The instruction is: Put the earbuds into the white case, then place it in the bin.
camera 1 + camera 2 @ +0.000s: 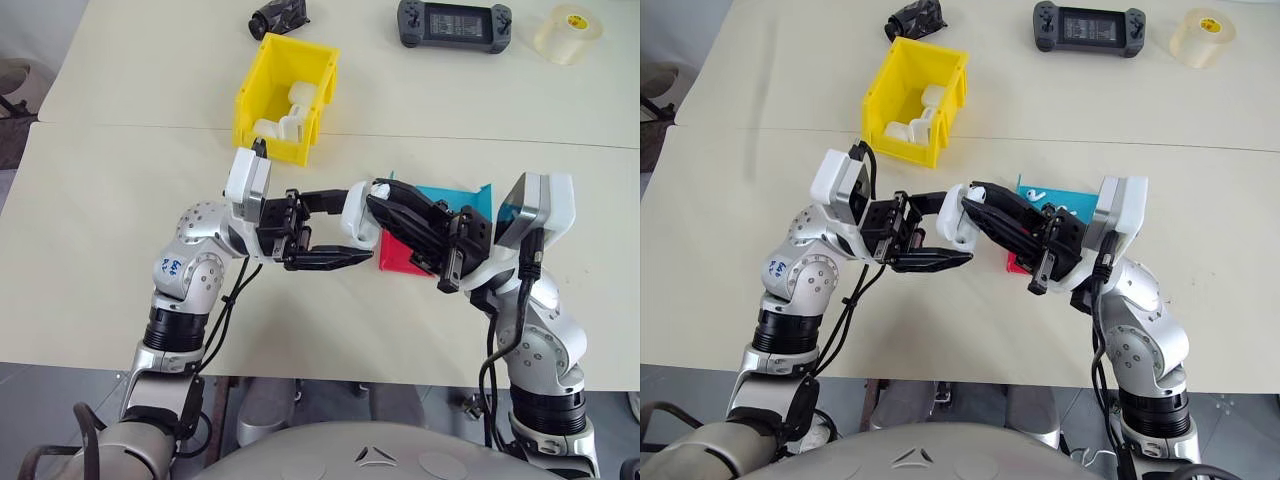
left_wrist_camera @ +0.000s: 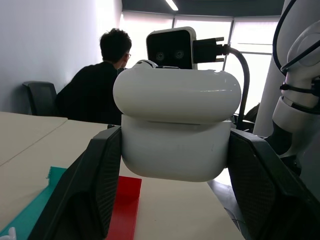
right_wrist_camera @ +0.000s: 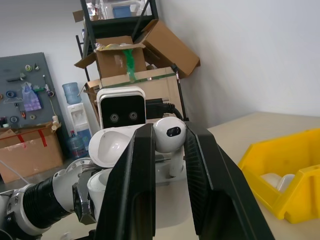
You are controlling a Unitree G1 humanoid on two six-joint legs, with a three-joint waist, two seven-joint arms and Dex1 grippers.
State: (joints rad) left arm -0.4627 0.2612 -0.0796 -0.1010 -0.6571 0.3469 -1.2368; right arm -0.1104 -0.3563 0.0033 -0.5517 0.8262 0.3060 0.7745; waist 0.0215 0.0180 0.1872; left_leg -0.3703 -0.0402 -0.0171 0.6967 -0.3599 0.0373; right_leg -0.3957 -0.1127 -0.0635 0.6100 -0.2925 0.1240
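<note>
White case (image 2: pixel 177 132) sits clamped between the left gripper's (image 1: pixel 330 228) two fingers, lid hinged up, held above the tabletop well back from the front edge. Right gripper (image 3: pixel 170 150) is closed on one earbud (image 3: pixel 169 134), stem pointing down, poised at the open mouth of the case; the two grippers meet over the middle of the tabletop.

Whether a second earbud is already seated in the case cannot be told. Two small white pieces lie on the blue tray (image 1: pixel 470 197) near the right arm; they are too small to identify.

Bin (image 1: pixel 283 95) stands on the far part of the tabletop, left of centre, with white items already inside. Red tray (image 1: pixel 398 257) lies under the right gripper, beside the blue one.

Assessment: insertion is in hand, not finished. Outstanding: seat this earbud, account for the other, shut the lid, carry the case to the bin and release it there.
</note>
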